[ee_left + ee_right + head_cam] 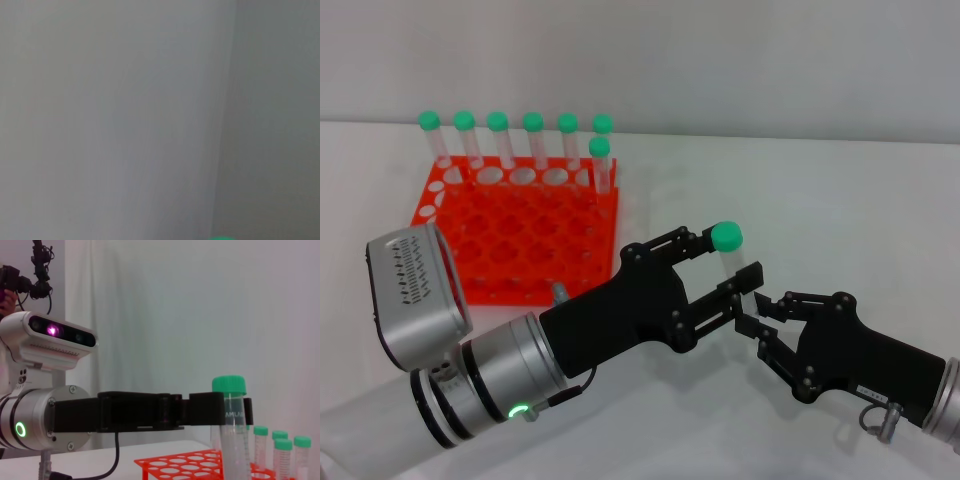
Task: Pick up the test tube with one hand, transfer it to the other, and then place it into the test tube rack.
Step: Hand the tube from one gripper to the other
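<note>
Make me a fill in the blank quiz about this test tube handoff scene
1. The left gripper is open around a test tube with a ____ cap.
2. The test tube rack is colored ____.
3. The rack holds ____ capped tubes.
4. The right gripper is on the tube's ____ end.

Missing words: green; orange-red; seven; lower
</note>
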Controlling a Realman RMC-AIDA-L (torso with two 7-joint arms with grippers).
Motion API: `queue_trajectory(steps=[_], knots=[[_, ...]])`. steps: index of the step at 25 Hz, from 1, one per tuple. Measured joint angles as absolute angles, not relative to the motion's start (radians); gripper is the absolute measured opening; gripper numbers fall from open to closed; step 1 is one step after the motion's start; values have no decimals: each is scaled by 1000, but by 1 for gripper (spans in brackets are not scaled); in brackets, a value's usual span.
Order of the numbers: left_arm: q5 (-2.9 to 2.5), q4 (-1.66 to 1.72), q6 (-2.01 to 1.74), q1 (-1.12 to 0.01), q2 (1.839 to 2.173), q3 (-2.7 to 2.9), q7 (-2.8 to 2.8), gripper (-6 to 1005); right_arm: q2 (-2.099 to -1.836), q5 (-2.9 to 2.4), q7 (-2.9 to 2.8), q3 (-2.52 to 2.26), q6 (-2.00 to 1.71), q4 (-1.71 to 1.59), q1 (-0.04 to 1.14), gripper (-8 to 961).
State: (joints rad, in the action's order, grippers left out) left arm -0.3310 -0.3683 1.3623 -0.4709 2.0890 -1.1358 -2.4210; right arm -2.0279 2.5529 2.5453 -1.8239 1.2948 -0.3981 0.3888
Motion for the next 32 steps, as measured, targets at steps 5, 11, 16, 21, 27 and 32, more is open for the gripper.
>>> queue_trajectory(steps=[5,11,16,21,27,32], knots=[[-325,-370,1351,-471,2089,-1136,-2420,533,-2028,2551,2551,-1824,1295,-398,390,224],[-324,-387,1323,-471,2090,-1136,-2420,306,-2028,2554,2573,-1828,1294,-398,390,226],[-325,-395,1309,-471,2091,-1136,-2418,217,-2028,2554,2574,-1832,1293,-395,390,228],[-325,-397,1308,-471,2092,-1136,-2418,218,-2026,2553,2575,-1833,1294,-390,389,230],[-320,-405,1308,-468,2093,-1138,-2421,216,-2025,2545,2579,-1838,1300,-392,386,232],[-317,-407,1309,-466,2092,-1138,-2424,215,-2025,2547,2571,-1837,1305,-393,381,234]])
